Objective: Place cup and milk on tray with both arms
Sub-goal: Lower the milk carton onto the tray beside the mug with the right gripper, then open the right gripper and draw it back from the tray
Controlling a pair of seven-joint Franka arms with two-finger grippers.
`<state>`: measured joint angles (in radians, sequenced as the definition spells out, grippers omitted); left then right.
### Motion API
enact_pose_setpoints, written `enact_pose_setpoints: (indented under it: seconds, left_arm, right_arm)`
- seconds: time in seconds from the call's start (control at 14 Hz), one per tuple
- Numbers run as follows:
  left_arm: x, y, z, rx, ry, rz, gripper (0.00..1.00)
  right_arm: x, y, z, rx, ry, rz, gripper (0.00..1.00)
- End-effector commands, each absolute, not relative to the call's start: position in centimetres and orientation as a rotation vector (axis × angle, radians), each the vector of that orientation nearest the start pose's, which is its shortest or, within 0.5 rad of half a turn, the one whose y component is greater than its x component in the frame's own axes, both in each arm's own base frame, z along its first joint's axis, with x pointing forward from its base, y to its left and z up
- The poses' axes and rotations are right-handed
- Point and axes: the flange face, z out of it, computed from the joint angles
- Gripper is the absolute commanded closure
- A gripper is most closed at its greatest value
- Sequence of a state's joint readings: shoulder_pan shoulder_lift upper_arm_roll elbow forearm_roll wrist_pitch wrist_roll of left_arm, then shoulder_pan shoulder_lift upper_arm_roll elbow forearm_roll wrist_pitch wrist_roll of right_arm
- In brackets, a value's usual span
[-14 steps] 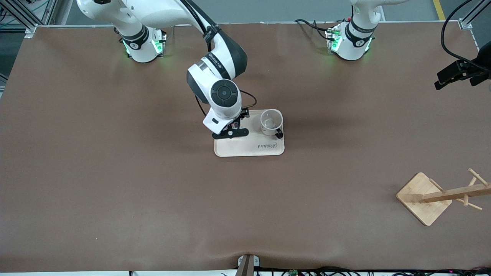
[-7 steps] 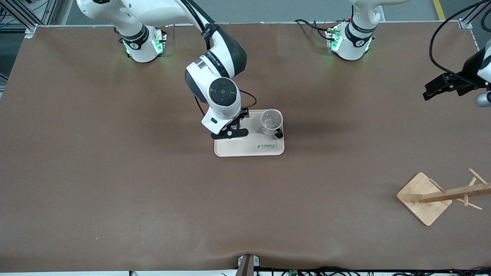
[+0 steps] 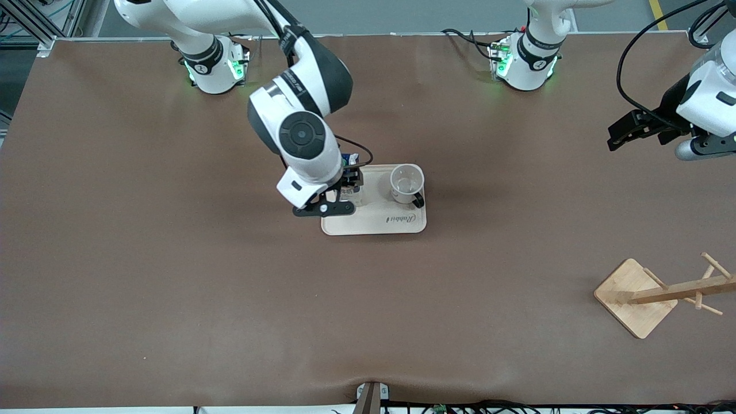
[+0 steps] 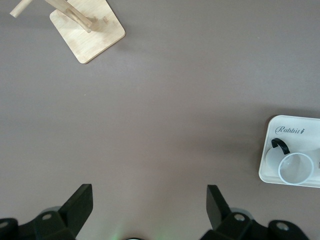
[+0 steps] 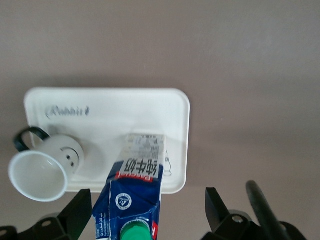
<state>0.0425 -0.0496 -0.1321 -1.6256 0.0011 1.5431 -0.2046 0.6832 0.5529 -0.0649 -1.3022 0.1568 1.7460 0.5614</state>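
On your brown matte desk (image 3: 172, 259), mid-frame, the cream rounded tray (image 3: 374, 225) lettered "Rabbit" carries the white round cup (image 3: 407, 183) and the upright blue gable-top milk (image 5: 134, 192), green-capped. The right tool (image 3: 336, 198) sits above the milk, fingers spread apart. At upper right, the left tool (image 4: 150, 210) hangs open. A bamboo rack (image 3: 650, 296) lies at lower right.
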Motion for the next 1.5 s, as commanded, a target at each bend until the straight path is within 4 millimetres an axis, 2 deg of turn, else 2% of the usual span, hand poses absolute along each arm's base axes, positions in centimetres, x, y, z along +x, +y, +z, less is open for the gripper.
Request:
enact_pose_setpoints:
  seconds: [0.0,0.07,0.21,0.36,0.5,0.71,0.86,1.0,1.21,1.36,1.43]
  left_arm:
    - [52.6,-4.5,63.1,-3.134,-0.181,0.044,0.0]
    - [52.6,-4.4,63.1,-3.133,-0.183,0.044,0.0]
    - [52.7,-4.3,63.0,-3.133,-0.186,0.047,0.0]
    - [52.7,-4.0,62.9,-3.133,-0.193,0.049,0.0]
    - [52.7,-4.0,63.0,-3.133,-0.193,0.047,0.0]
    - [52.7,-3.8,63.0,-3.134,-0.198,0.047,0.0]
    - [52.6,-3.8,63.0,-3.133,-0.2,0.047,0.0]
    - [52.6,-4.0,63.1,-3.135,-0.198,0.045,0.0]
    - [52.6,-4.0,63.1,-3.135,-0.198,0.045,0.0]
    - [52.6,-4.0,63.0,-3.133,-0.198,0.047,0.0]
    - [52.6,-4.0,63.0,-3.134,-0.198,0.047,0.0]
  right_arm:
    - [58.9,39.5,44.6,-3.056,0.054,0.197,0.0]
    - [60.0,37.6,46.0,-3.041,0.1,0.176,0.0]
    - [60.2,34.6,50.2,-3.029,0.15,0.154,0.0]
    - [61.1,30.6,52.6,-3.039,0.228,0.201,0.0]
    - [61.9,27.1,55.7,-3.034,0.289,0.208,0.0]
    - [60.7,24.3,60.2,-3.029,0.318,0.173,0.0]
    - [59.7,22.4,62.5,-3.047,0.341,0.156,0.0]
    - [58.7,20.5,62.9,-3.122,0.351,0.142,0.0]
    - [57.3,15.9,62.4,-3.132,0.325,0.155,0.0]
    - [56.9,12.7,62.1,-3.128,0.148,0.115,0.0]
    - [56.9,10.7,62.0,-3.124,0.138,0.11,0.0]
